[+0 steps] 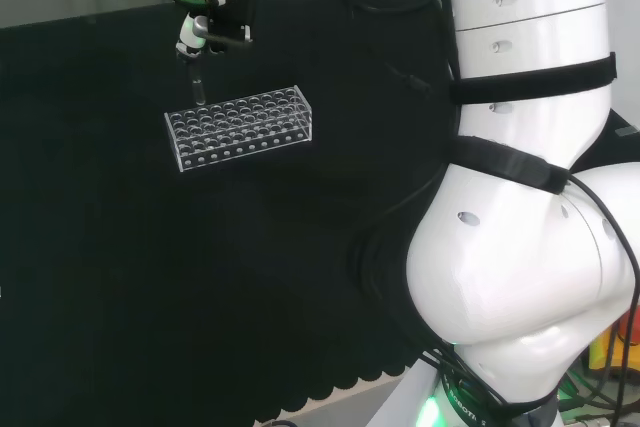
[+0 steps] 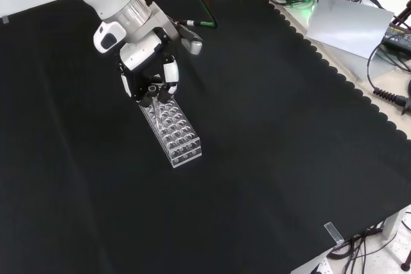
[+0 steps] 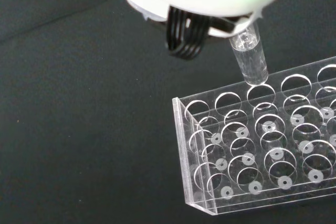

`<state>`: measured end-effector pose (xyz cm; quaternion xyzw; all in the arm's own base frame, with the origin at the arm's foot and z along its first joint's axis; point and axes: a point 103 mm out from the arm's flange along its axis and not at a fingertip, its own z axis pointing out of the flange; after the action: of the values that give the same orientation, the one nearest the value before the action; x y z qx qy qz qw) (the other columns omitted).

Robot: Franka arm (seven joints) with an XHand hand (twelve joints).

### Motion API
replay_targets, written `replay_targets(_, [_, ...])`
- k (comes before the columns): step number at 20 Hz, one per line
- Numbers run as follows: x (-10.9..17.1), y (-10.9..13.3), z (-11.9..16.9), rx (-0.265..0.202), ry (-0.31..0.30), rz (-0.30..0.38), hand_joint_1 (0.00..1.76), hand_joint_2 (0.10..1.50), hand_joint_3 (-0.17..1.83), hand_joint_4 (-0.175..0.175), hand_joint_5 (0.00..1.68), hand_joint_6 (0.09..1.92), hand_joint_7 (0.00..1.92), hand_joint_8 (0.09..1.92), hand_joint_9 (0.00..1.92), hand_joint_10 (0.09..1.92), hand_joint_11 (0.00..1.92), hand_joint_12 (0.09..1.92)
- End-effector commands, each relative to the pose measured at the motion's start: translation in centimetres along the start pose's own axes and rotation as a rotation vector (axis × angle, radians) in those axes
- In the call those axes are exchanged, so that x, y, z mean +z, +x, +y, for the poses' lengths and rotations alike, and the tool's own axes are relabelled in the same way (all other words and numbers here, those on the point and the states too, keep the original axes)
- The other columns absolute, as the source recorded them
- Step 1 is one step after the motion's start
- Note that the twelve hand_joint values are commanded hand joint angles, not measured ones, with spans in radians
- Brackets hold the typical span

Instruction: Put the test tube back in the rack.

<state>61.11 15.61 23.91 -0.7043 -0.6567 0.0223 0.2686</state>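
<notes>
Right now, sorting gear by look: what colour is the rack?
Clear, colourless rack; wrist view shows it best.

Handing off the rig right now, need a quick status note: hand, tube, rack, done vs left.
Hand: shut on the test tube, holding it roughly upright, bottom end down.
Test tube: its lower end hangs just over a hole in an outer row near one end of the rack; in the wrist view it looks just above or at the hole's rim, not yet seated.
Rack: clear plastic, standing on the black cloth; no other tubes visible in it.
Done: tube picked up and brought over the rack.
Left: lower the tube into the hole, release, pull the hand away.
</notes>
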Motion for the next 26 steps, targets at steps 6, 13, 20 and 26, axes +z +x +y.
replay_targets(6, [0.6, -0.5, 0.3, 0.024, 0.022, 0.033, 1.32, 0.57, 0.8, -0.175, 1.29, 0.66, 1.35, 0.66, 1.59, 0.67, 1.08, 1.03])
replay_targets(13, [0.7, -0.7, 0.4, 0.028, 0.029, 0.035, 1.32, 0.57, 0.8, -0.175, 1.29, 0.66, 1.35, 0.66, 1.59, 0.67, 1.08, 1.03])
replay_targets(20, [1.2, -1.2, 0.5, 0.033, 0.041, 0.038, 1.32, 0.57, 0.8, -0.175, 1.29, 0.66, 1.35, 0.66, 1.6, 0.67, 1.08, 1.03])
replay_targets(26, [1.9, -1.5, 0.7, 0.042, 0.051, 0.034, 1.32, 0.57, 0.8, -0.175, 1.29, 0.66, 1.35, 0.66, 1.6, 0.67, 1.08, 1.03])
